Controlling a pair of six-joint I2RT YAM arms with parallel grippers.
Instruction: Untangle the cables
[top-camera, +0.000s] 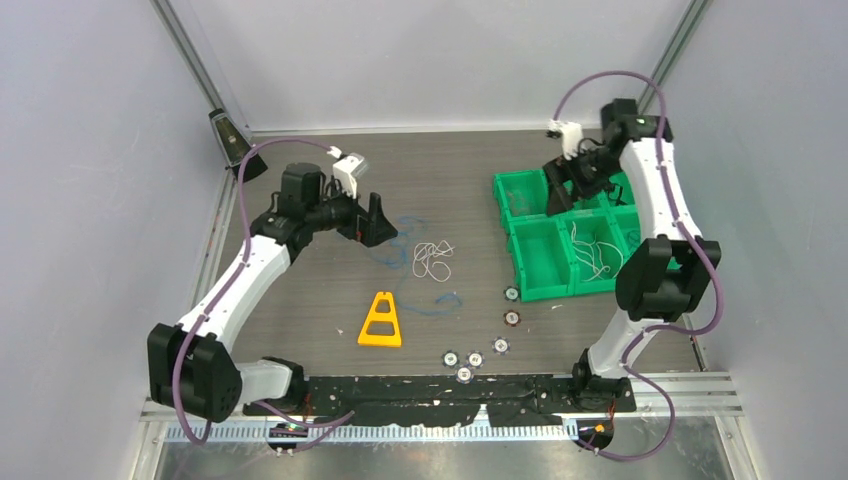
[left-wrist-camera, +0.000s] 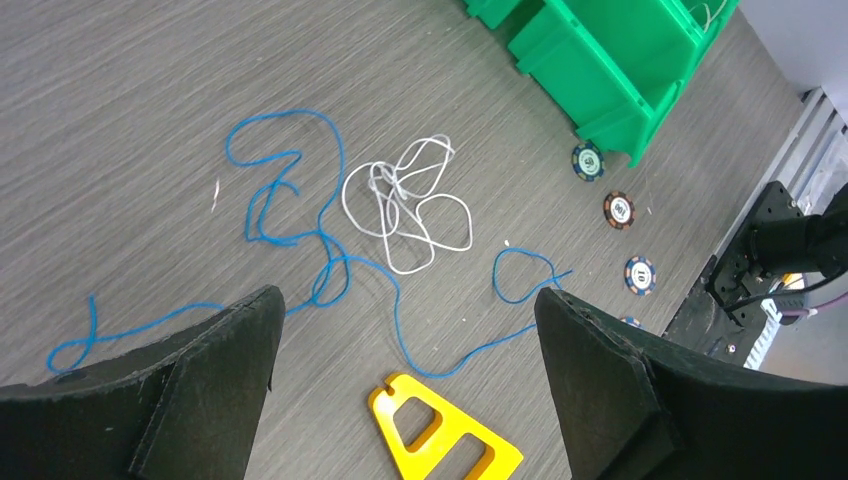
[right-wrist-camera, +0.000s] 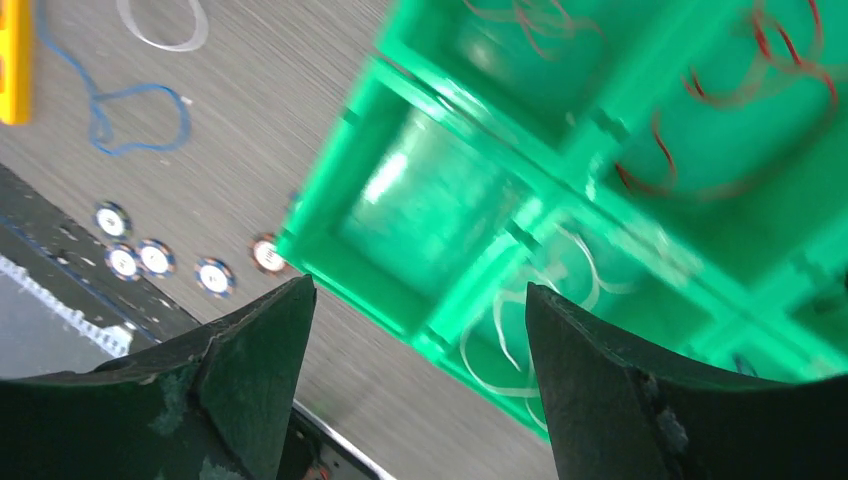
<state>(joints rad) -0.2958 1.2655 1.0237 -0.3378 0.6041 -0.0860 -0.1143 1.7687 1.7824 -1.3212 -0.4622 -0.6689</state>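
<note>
Blue cable (left-wrist-camera: 285, 114) sprawls loosely beside looped white cable (left-wrist-camera: 395, 205).

Grey table (top-camera: 450, 170) carries cables (left-wrist-camera: 388, 200); green bins (top-camera: 545, 268); yellow triangle (top-camera: 380, 339); chips (top-camera: 512, 318).

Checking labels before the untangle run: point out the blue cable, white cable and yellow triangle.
blue cable (left-wrist-camera: 290, 113): left wrist view, top of its far loop.
white cable (left-wrist-camera: 392, 200): left wrist view, crossing strands at its middle.
yellow triangle (top-camera: 381, 338): top external view, base bar.

Bright, diffuse light is cast evenly; shadows are kept faint. The green bins (right-wrist-camera: 470, 130) are smeared by blur in the right wrist view.
</note>
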